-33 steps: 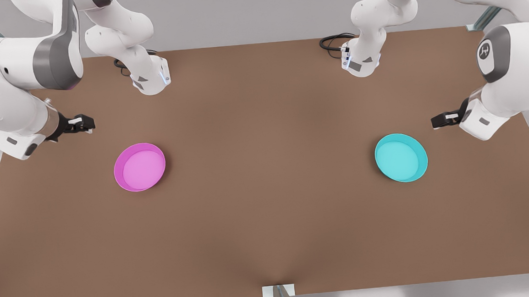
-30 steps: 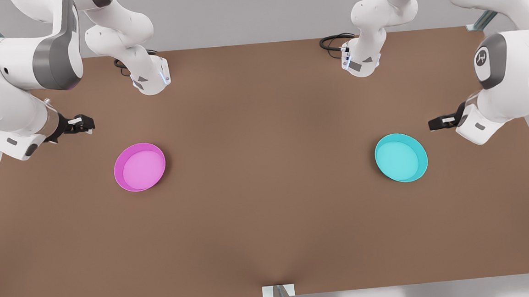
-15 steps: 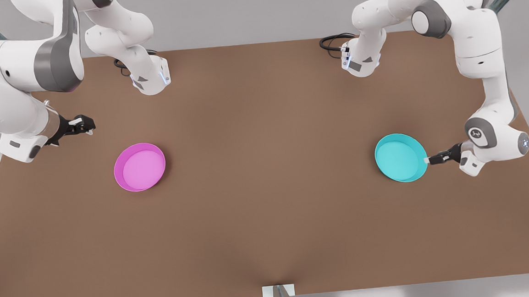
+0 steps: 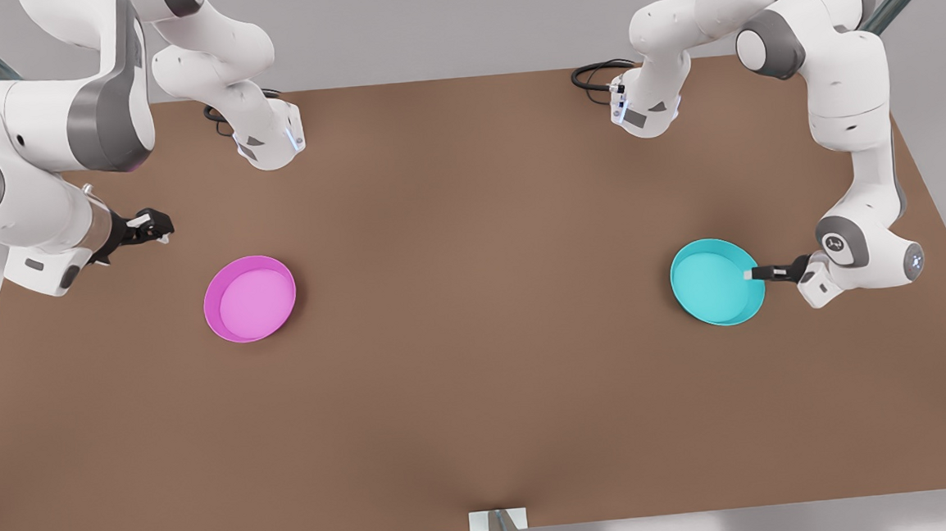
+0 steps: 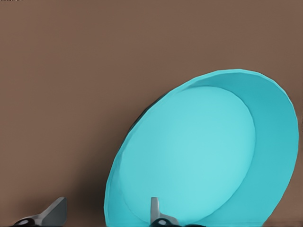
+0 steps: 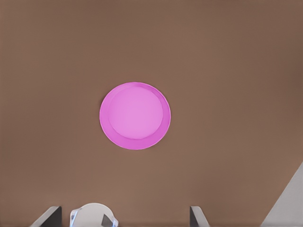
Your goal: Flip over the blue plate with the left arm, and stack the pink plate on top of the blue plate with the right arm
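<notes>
Left gripper (image 4: 753,275) open, fingers straddling rim of shallow round turquoise plastic plate (image 4: 712,284); right gripper (image 4: 160,227) open, empty, hovering near magenta-pink plastic plate (image 4: 249,299)

Brown table (image 4: 477,339) with pink plate (image 4: 250,299), blue plate (image 4: 715,281)

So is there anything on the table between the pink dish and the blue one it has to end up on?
Nothing visible. Between the pink plate and the blue plate lies only bare brown table. The left end effector straddles the blue plate's rim, open; the right end effector waits open, apart from the pink plate.
</notes>
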Motion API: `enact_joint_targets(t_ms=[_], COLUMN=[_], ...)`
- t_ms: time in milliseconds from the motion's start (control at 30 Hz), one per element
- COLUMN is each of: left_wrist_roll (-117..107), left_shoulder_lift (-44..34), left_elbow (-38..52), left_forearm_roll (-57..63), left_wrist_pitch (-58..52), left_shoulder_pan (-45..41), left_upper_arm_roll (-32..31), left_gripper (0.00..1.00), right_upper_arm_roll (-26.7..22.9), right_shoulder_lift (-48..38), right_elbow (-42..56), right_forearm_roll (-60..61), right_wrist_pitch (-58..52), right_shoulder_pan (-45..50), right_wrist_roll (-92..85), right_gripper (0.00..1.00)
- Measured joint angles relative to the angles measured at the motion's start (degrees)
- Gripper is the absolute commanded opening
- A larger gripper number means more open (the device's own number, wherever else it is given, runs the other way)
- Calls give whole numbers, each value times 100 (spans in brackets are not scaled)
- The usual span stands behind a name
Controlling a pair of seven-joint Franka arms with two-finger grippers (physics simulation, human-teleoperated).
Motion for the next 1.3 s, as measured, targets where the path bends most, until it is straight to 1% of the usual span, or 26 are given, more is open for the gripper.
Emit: enact_joint_targets(t_ms=[33, 133, 167, 200, 233, 400, 433, 500, 600, 633, 700, 733, 767, 833, 933, 1067, 1167, 1233, 1300], left_wrist_roll=[51, 174, 209, 241, 272, 401, 423, 464, 517, 533, 563, 576, 588, 611, 637, 645, 547, 360, 81], left_shoulder_lift=[6, 14, 16, 19, 20, 26, 31, 37, 42, 48, 53, 56, 60, 63, 92, 72, -227, -389, -429], left_elbow=[3, 26, 28, 29, 30, 38, 39, 39, 44, 46, 53, 55, 56, 56, 60, 112, 274, 794, 1838], left_forearm_roll=[-13, -36, -40, -43, -45, -78, -88, -102, -113, -115, -118, -118, -119, -119, -107, -82, 53, 492, 915], left_wrist_pitch=[33, 129, 152, 173, 191, 246, 253, 263, 277, 286, 314, 332, 349, 379, 433, 493, 447, 233, -295], left_shoulder_pan=[-4, -13, -15, -17, -17, -18, -19, -22, -61, -71, -80, -94, -105, -113, -126, -137, -330, -699, -1031], left_upper_arm_roll=[-20, -53, -62, -67, -70, -114, -128, -138, -141, -142, -142, -142, -142, -142, -142, -162, -168, -163, -153], left_gripper=[76, 74, 68, 59, 55, 55, 51, 46, 46, 42, 40, 38, 31, 30, 22, 21, 21, 21, 21], right_upper_arm_roll=[0, 0, 0, 0, 0, 0, 0, 0, 0, 0, 0, 0, 0, 0, 0, 0, 0, 0, 0], right_shoulder_lift=[1, 4, 4, 4, 6, 10, 10, 10, 10, 10, 10, 10, 10, 15, 40, 53, 54, 65, 70], right_elbow=[-2, -2, -2, -2, -3, 0, 1, 0, -1, -3, -4, -5, -4, -4, 0, 1, 1, 1, -1], right_forearm_roll=[0, 1, 1, 1, 1, 2, 2, 2, 2, 2, 2, 2, 1, 1, 1, 1, 1, 5, 7], right_wrist_pitch=[0, 0, 0, 1, 2, 3, 4, 4, 4, 4, 5, 5, 5, 5, 5, 7, 6, 6, 6], right_shoulder_pan=[0, -1, 0, 0, -2, -10, -9, -9, -9, -9, -9, -9, -9, -10, -9, -8, -9, -10, -9], right_wrist_roll=[-7, -24, -29, -34, -39, -59, -63, -70, -79, -82, -87, -90, -92, -97, -103, -110, -114, -115, -117], right_gripper=[100, 100, 100, 100, 100, 100, 100, 100, 100, 100, 100, 100, 100, 100, 100, 100, 100, 100, 100])
